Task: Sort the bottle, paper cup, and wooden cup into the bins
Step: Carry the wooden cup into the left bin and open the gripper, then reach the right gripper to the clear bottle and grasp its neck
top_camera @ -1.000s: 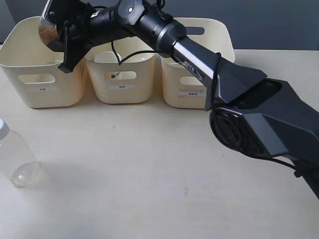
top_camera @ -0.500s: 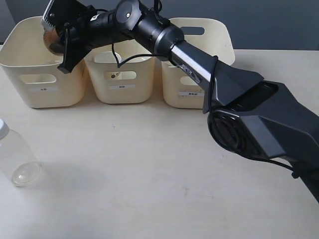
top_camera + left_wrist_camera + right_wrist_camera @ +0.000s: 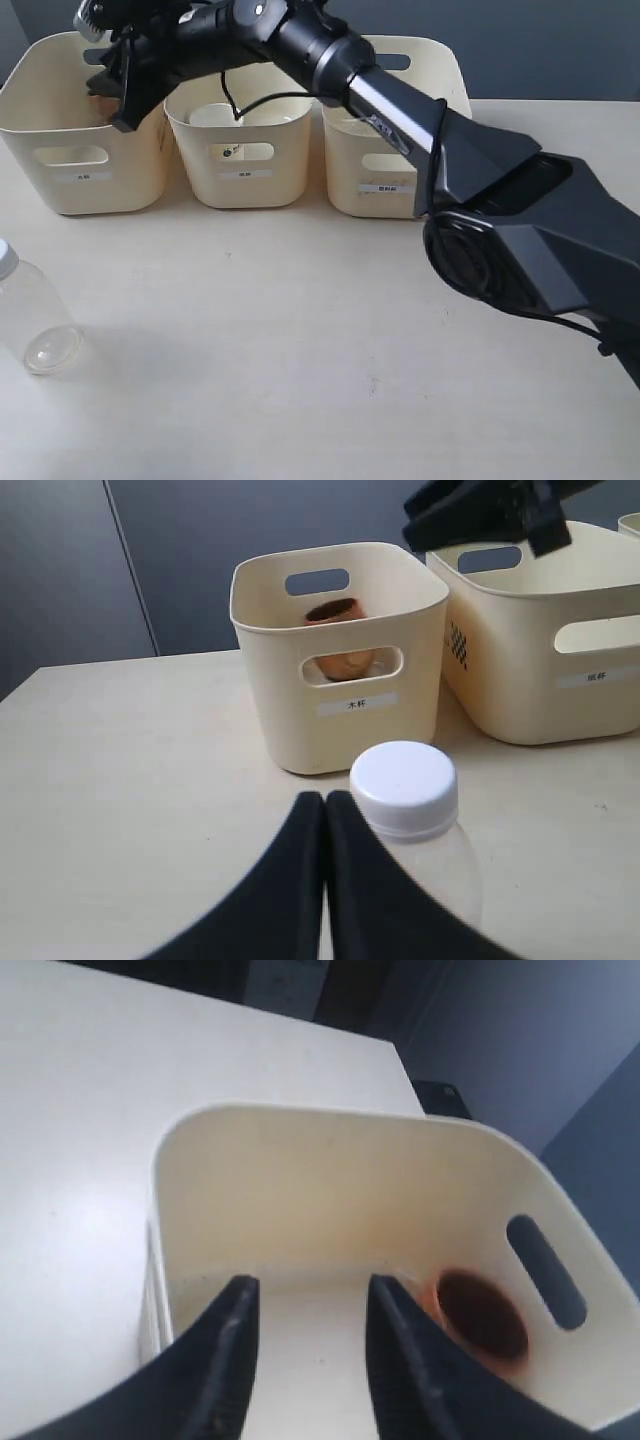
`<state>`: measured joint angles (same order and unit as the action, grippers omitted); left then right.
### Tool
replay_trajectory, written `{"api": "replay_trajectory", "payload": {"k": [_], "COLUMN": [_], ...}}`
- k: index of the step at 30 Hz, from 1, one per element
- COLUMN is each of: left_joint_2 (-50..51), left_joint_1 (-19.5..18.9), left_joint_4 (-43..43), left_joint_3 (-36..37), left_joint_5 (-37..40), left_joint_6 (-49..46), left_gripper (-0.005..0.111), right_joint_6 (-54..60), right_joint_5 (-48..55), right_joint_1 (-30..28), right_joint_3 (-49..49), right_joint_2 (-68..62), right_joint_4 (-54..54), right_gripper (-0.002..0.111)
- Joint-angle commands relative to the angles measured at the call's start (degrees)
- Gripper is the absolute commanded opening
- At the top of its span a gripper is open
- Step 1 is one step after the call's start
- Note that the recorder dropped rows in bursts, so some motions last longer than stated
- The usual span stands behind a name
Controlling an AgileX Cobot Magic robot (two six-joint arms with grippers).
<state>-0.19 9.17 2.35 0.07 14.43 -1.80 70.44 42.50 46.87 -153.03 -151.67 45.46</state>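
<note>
The right gripper (image 3: 303, 1360), jaws apart and empty above the left bin (image 3: 40, 110), should lift straight clear of the wooden cup (image 3: 482, 1316), seemingly resting inside, with the bottle (image 3: 32, 318) well in front of it.

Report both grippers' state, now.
Left gripper: shut, empty, beside the bottle.
Right gripper: open, empty, over the bin.
</note>
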Motion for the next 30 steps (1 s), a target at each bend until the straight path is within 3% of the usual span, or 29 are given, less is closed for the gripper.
{"api": "replay_trajectory", "payload": {"k": [1, 5, 9, 12, 21, 22, 27, 30], "left_joint_2": [0.2, 0.2, 0.2, 0.2, 0.2, 0.2, 0.2, 0.2], "left_joint_1": [0.2, 0.2, 0.2, 0.2, 0.2, 0.2, 0.2, 0.2], "left_joint_4": [0.1, 0.1, 0.1, 0.1, 0.1, 0.1, 0.1, 0.1], "left_joint_3": [-0.1, -0.1, -0.1, -0.1, -0.1, -0.1, -0.1, -0.1], "left_joint_5": [-0.8, -0.8, -0.8, -0.8, -0.8, -0.8, -0.8, -0.8], "left_joint_6": [0.2, 0.2, 0.2, 0.2, 0.2, 0.2, 0.2, 0.2], "left_gripper": [0.0, 0.0, 0.0, 0.0, 0.0, 0.0, 0.0, 0.0], "right_joint_6": [-0.9, -2.3, -6.0, -12.3, -9.1, -6.6, -1.6, 2.6], "right_joint_5": [5.9, 13.4, 27.5, 27.5, 27.5, 27.5, 27.5, 27.5], "right_joint_1": [-0.1, -0.1, -0.1, 0.5, 3.6, 4.5, 5.8, 5.1], "right_joint_3": [-0.4, -0.4, -0.4, 1.4, 11.1, 13.7, 24.6, 38.8], "right_joint_2": [7.7, 11.8, 13.0, 12.8, 13.5, 14.0, 18.1, 26.6], "right_joint_4": [1.6, 1.5, 1.4, -2.0, -5.6, -4.6, -0.4, 0.3], "right_gripper": [0.033, 0.024, 0.014, 0.012, 0.01, -0.001, -0.001, -0.001]}}
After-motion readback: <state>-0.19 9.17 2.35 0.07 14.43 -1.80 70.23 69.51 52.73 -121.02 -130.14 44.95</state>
